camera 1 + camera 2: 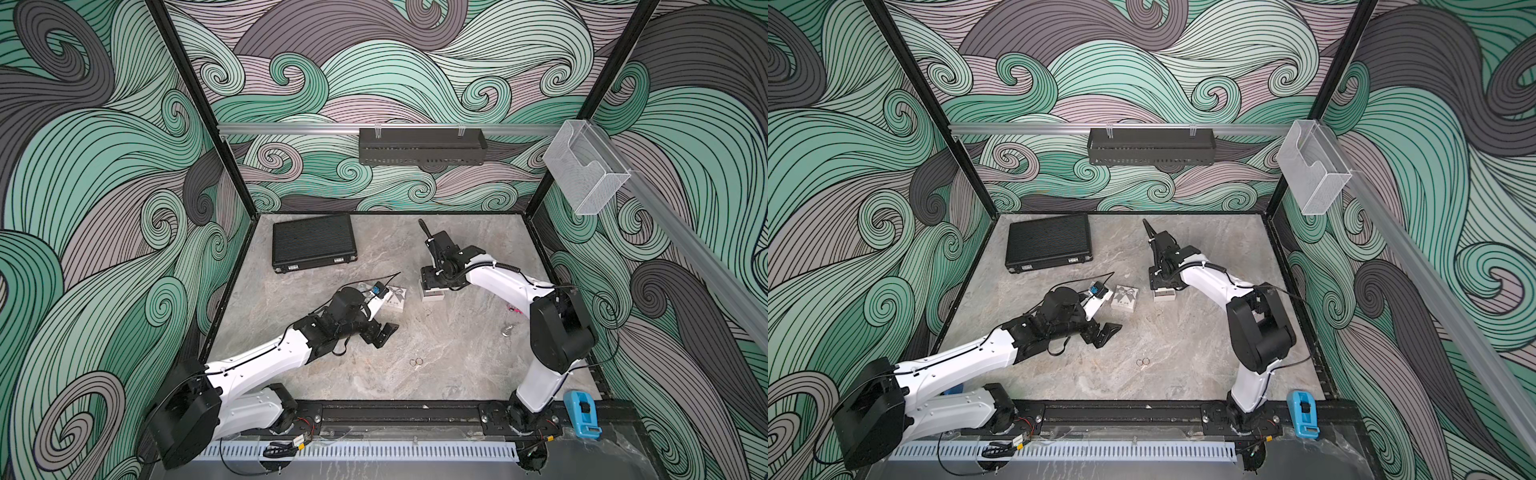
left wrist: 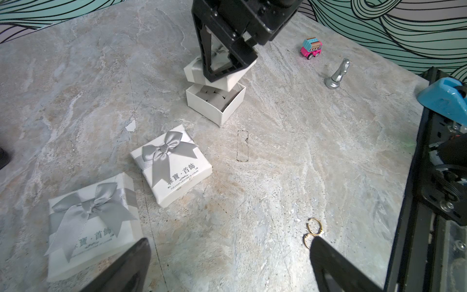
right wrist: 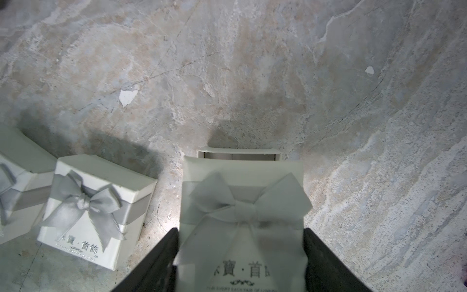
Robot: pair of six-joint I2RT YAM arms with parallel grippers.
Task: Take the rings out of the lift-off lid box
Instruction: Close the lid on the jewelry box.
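My right gripper (image 3: 241, 252) is shut on the lid (image 3: 242, 182) of a white box with a grey bow. It holds the lid a little above the box base (image 2: 217, 106) and skewed to it. The base stands open on the table and shows a grey foam insert. Two thin golden rings (image 2: 313, 228) lie together on the table, also seen in both top views (image 1: 417, 362) (image 1: 1143, 362). My left gripper (image 2: 228, 255) hovers open over bare table with nothing between its fingers. One of its fingertips (image 2: 326, 255) partly covers the nearer ring.
Two closed white bow boxes (image 2: 174, 166) (image 2: 93, 227) lie beside the open one. A pink-and-teal toy car (image 2: 311, 48) and a silver chess piece (image 2: 337, 74) stand toward the right side. A black case (image 1: 313, 247) lies at the back left. A blue tape dispenser (image 1: 582, 419) sits at the front right.
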